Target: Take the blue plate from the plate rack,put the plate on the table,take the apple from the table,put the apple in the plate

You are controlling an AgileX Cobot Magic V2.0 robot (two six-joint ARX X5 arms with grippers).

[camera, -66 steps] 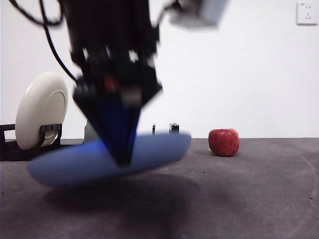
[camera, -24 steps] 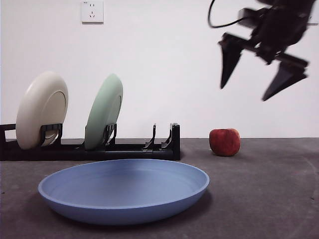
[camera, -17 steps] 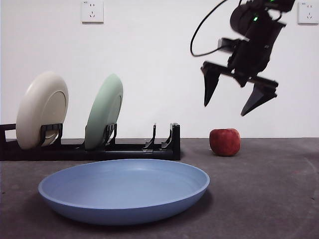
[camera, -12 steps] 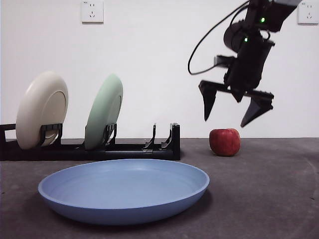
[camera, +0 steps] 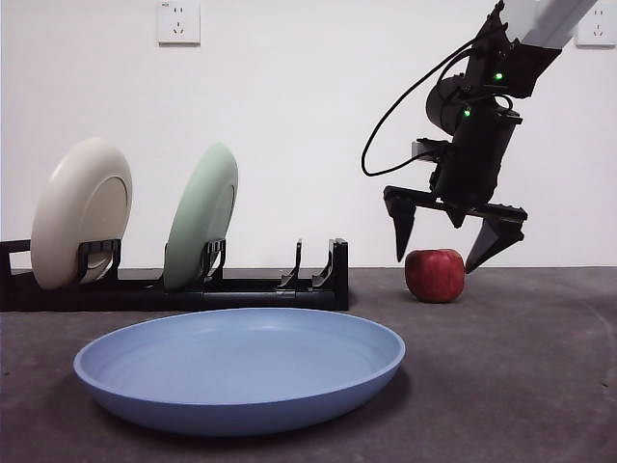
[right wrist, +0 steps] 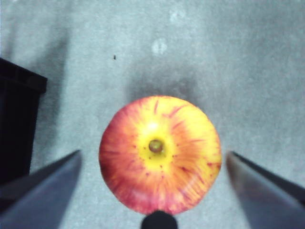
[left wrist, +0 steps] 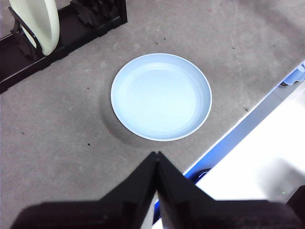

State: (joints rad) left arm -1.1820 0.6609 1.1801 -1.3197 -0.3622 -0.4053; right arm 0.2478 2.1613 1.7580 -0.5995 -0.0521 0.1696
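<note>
As the apple (camera: 435, 275) sits on the table (camera: 521, 386) beyond the plate (camera: 240, 369), the right gripper (camera: 449, 234) hangs over it, jaws spread; firm, smooth and round, it likely needs gripping across its widest middle.

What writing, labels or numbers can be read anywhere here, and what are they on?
None can be read.
The wall socket has no legible marking; a second socket shows a tiny mark at its top, too small to read.
The blue plate, the apple, the cream plate, the pale green plate and the plate rack carry no text.
The right gripper over the apple shows only green lights, no lettering.
</note>
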